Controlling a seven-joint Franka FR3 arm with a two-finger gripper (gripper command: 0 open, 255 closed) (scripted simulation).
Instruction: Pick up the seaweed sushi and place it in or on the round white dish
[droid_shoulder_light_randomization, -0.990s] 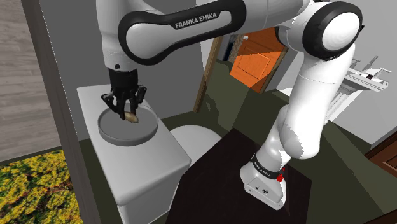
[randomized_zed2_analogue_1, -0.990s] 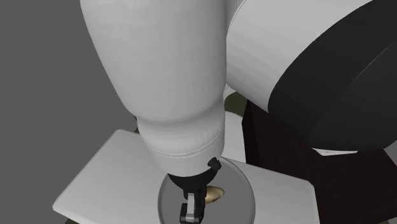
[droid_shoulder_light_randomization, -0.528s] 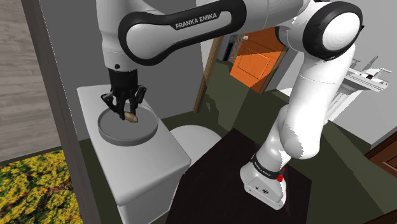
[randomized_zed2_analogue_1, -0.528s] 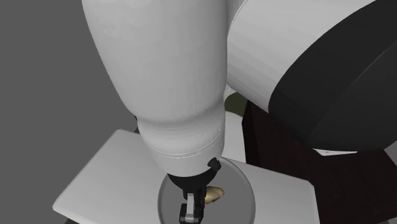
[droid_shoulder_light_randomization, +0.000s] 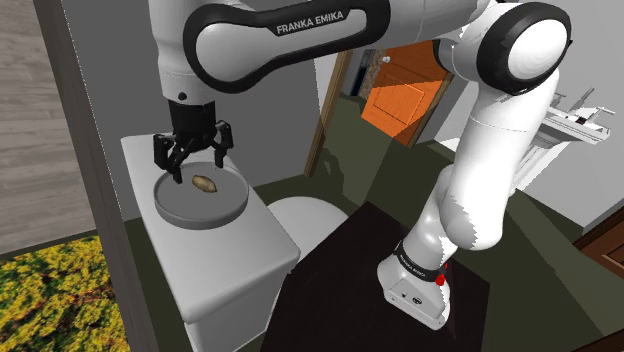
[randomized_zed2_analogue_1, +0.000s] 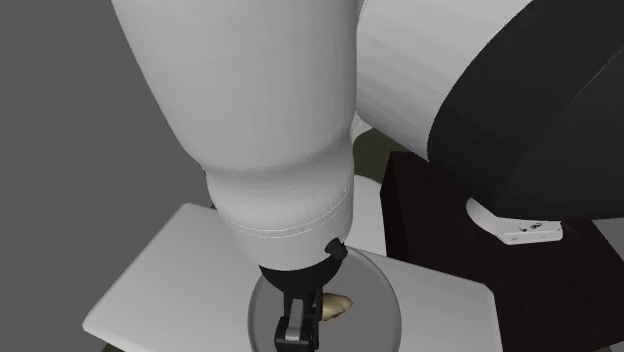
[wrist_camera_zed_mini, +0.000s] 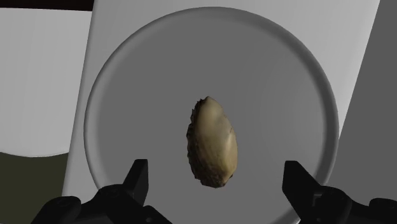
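The sushi (droid_shoulder_light_randomization: 204, 183) is a small tan, egg-shaped piece lying in the middle of the round grey dish (droid_shoulder_light_randomization: 175, 207), which stands on a white toilet tank. In the wrist view the sushi (wrist_camera_zed_mini: 212, 141) lies free on the dish (wrist_camera_zed_mini: 127, 83), between and just beyond my two black fingers (wrist_camera_zed_mini: 135, 180), which stand wide apart and do not touch it. My gripper (droid_shoulder_light_randomization: 193, 157) hangs open a little above the dish. In the second exterior view the sushi (randomized_zed2_analogue_1: 337, 304) peeks out beside the gripper (randomized_zed2_analogue_1: 292, 325) over the dish (randomized_zed2_analogue_1: 380, 305).
The white toilet tank (droid_shoulder_light_randomization: 245, 250) carries the dish, with the toilet's seat (droid_shoulder_light_randomization: 305, 215) beside it. A dark stand (droid_shoulder_light_randomization: 340, 290) holds the arm's base. A grey wall edge (droid_shoulder_light_randomization: 95, 170) rises close on the shoulder view's left. An orange door (droid_shoulder_light_randomization: 400, 95) stands behind.
The fingers have opened and let go of the sushi, which now lies in the dish. The gripper has risen a little above it.
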